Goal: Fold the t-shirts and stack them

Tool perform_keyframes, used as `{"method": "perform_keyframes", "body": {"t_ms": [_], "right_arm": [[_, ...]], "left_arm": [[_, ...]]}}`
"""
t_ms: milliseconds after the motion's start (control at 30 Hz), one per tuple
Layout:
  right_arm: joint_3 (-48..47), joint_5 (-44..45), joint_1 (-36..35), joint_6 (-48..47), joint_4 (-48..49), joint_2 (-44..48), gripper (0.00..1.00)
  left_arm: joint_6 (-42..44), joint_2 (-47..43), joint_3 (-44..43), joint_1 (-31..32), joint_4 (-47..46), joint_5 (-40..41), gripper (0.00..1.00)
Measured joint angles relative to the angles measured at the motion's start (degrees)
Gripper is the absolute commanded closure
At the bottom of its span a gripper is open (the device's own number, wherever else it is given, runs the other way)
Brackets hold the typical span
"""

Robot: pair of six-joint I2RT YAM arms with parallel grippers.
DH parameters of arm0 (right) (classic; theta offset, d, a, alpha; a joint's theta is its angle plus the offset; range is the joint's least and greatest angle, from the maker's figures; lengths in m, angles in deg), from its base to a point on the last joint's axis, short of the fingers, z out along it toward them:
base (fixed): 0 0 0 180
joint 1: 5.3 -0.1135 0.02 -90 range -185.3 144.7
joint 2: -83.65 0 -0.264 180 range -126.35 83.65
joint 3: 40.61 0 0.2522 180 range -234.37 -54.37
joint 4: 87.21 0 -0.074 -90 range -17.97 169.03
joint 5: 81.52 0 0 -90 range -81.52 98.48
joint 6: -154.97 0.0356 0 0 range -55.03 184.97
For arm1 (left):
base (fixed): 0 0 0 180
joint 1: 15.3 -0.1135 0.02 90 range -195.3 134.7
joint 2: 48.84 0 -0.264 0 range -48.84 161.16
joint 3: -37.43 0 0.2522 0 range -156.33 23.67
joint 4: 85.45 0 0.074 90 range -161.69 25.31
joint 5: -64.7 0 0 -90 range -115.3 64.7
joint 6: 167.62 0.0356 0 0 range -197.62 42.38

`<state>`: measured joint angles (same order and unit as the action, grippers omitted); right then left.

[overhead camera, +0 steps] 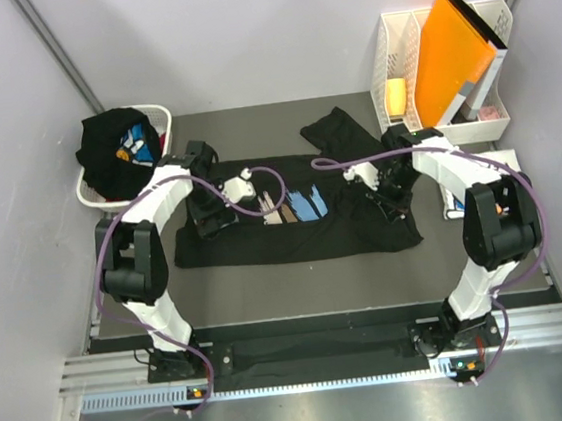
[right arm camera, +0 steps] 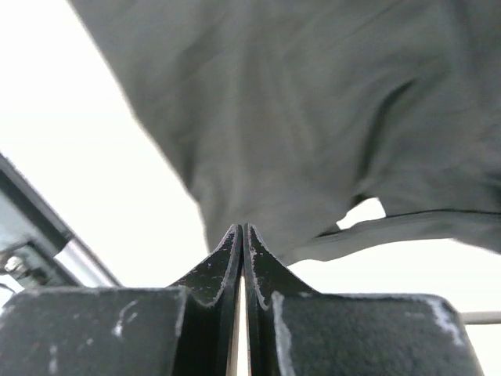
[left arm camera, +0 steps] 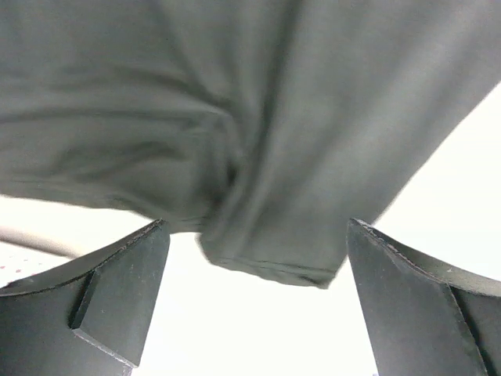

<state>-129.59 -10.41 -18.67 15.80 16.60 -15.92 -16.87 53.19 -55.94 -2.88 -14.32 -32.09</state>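
A: Where is the black t-shirt (overhead camera: 294,241)?
B: Spread across the table (overhead camera: 269,284), under both grippers.
A: The grippers?
B: Left gripper (left arm camera: 256,223) spread wide over a fold; right gripper (right arm camera: 243,229) clenched above the fabric's edge.

The left arm (overhead camera: 135,256) bent up and over, with its wrist tipped down. The left claw (left arm camera: 257,227) was wide open, and its two fingers (left arm camera: 117,298) stood far apart. The right arm (overhead camera: 494,223) bent the same way. The right claw (right arm camera: 241,231) was squeezed tight, its tips empty above the shirt (right arm camera: 313,117).
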Motion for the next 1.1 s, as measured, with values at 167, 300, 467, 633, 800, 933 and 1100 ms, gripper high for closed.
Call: {"method": "perform_keyframes", "body": {"t_ms": [167, 300, 467, 633, 800, 933, 1100], "right_arm": [[2.9, -0.9, 0.0, -0.3, -1.9, 1.4, 1.00], [5.7, -1.3, 0.0, -0.3, -1.8, 1.9, 1.00], [10.0, -1.4, 0.3, -0.2, -0.8, 2.4, 1.00], [11.0, -1.4, 0.7, -0.1, 0.7, 2.4, 1.00], [11.1, -1.4, 1.6, 0.1, 2.6, 2.4, 1.00], [11.1, -1.4, 1.9, 0.3, 2.8, 2.4, 1.00], [11.1, -1.3, 2.0, 0.3, 2.8, 2.4, 1.00]], "left_arm": [[0.0, -0.5, 3.8, 0.0, 1.5, -0.2, 0.01], [-0.1, -0.6, 5.5, 0.0, 1.8, -0.3, 0.01], [-0.8, -1.7, 7.8, 0.0, 0.8, -0.2, 0.01], [-1.0, -1.8, 10.3, 0.0, -0.7, 0.3, 0.01], [-0.9, -1.8, 12.0, 0.0, -2.3, 0.7, 0.01], [-0.9, -1.7, 11.7, -0.1, -2.2, 0.3, 0.01], [-2.4, -1.2, 6.7, -1.6, -1.4, -1.9, 0.01]]}}
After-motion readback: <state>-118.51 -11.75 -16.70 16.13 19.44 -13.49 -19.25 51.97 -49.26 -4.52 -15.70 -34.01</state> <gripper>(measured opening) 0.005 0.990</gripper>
